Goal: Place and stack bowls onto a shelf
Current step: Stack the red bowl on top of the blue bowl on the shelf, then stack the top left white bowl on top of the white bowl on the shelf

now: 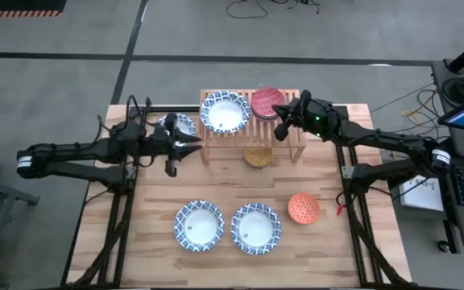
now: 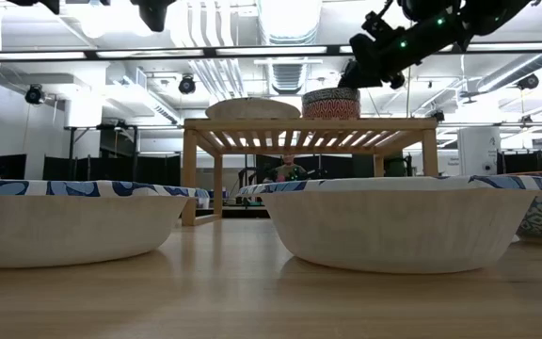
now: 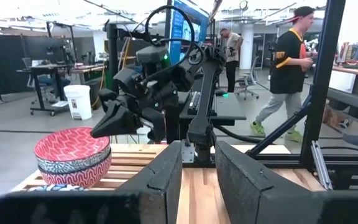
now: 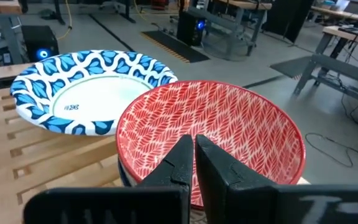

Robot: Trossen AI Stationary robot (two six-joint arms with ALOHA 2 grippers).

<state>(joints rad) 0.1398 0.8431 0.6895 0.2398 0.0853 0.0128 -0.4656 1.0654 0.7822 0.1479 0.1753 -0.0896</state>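
The wooden shelf (image 1: 291, 138) (image 2: 252, 123) stands at the table's far middle. On its slatted top rest a blue-and-white bowl (image 1: 225, 112) (image 4: 86, 93) and a pink-red bowl (image 1: 267, 101) (image 4: 229, 124), which is nested in a dark blue-grey bowl (image 3: 73, 163). My right gripper (image 1: 281, 127) (image 4: 193, 152) is shut, just over the red bowl's near-right rim. My left gripper (image 1: 181, 151) (image 3: 197, 174) hovers nearly shut to the left of the shelf, holding nothing. A mustard bowl (image 1: 258, 156) sits on the table at the shelf's near side. My right gripper comes slanting down from the table's right, with its shut fingertips (image 3: 98, 129) at the red bowl's rim (image 4: 185, 186). Whether they touch the rim, I cannot tell. The bowl stays nested upright on the shelf.
A blue-and-white bowl (image 1: 177, 124) lies on the table beside my left gripper. Two more (image 1: 199, 225) (image 1: 255, 228) sit near the front edge, and an orange bowl (image 1: 304, 208) lies to their right. People stand in the room beyond the table.
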